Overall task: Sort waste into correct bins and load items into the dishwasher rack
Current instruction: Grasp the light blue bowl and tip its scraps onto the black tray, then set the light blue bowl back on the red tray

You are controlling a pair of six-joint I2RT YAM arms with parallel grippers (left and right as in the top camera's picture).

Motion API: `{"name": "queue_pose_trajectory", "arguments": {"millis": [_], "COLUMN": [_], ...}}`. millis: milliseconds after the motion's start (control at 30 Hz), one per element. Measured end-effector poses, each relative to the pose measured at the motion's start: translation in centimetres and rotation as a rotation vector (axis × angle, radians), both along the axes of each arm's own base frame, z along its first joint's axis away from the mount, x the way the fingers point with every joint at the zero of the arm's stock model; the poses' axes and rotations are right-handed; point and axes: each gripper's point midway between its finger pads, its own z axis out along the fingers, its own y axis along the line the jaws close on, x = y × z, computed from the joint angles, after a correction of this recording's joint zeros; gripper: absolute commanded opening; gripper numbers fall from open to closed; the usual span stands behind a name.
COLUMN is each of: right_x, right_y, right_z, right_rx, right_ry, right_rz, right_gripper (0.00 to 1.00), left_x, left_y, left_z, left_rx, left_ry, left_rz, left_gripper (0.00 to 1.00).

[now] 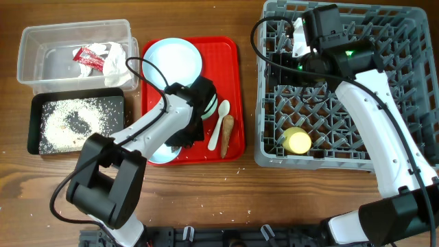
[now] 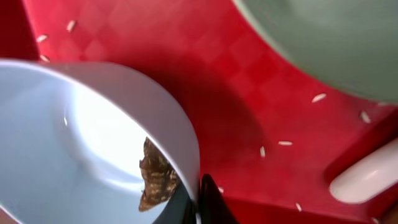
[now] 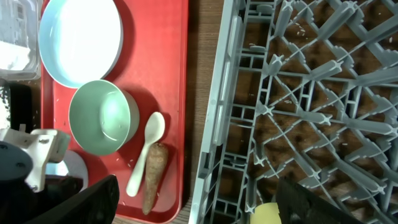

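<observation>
My left claw point(image 2: 196, 200) clenches the blue bowl point(image 2: 74, 143), lump point(image 2: 155, 174) inside; right claw point(image 3: 202, 202) gapes empty. Racked: cup point(image 1: 298, 140). Binned: packet point(image 1: 89, 58), tissue point(image 1: 115, 58). Left: plate point(image 1: 171, 60), green bowl point(image 3: 99, 117), spoon point(image 3: 146, 152), root point(image 3: 154, 174).

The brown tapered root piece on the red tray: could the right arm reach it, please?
Probably yes: the brown tapered root piece lies uncovered at the red tray's edge nearest the grey rack, a white plastic spoon alongside.

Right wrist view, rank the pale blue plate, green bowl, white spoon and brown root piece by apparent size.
1. pale blue plate
2. green bowl
3. white spoon and brown root piece, too close to rank
</observation>
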Motion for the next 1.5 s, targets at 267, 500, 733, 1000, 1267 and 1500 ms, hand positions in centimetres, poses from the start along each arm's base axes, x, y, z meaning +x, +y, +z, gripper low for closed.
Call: {"name": "queue_pose_trajectory", "arguments": {"millis": [267, 500, 733, 1000, 1267, 1500], "right_x": [0.2, 0.2, 0.2, 0.2, 0.2, 0.2], "right_y": [0.0, 0.1, 0.1, 0.1, 0.1, 0.1], "right_z": [0.1, 0.1, 0.1, 0.1, 0.1, 0.1], "right_rx": [-0.003, -0.003, -0.004, -0.008, -0.008, -0.008], "right_ry": [-0.012, -0.015, -0.014, -0.017, -0.017, -0.016], "right_rz": [0.011, 0.013, 0.013, 0.023, 0.023, 0.023], "right_gripper": [0.82, 0.82, 0.82, 0.82, 0.82, 0.82], "left_x": [5.5, 8.3, 9.3, 10.4, 9.3, 6.3], "left_y": [2.9, 13.6, 21.7, 22.9, 19.8, 8.5], "left_z": [9.3, 12.5, 10.6, 13.1, 12.3, 10.9], "left_rx": [-0.306, -0.714, -1.217, -1.596, -1.493, -1.058], "left_ry": [-0.231, -0.387, -0.518, -0.631, -0.49, -0.186], "left_rz": [0.098, 0.287, 0.517, 0.603, 0.583, 0.174], "left_gripper": [0.04, 0.04, 0.04, 0.04, 0.04, 0.04]}}
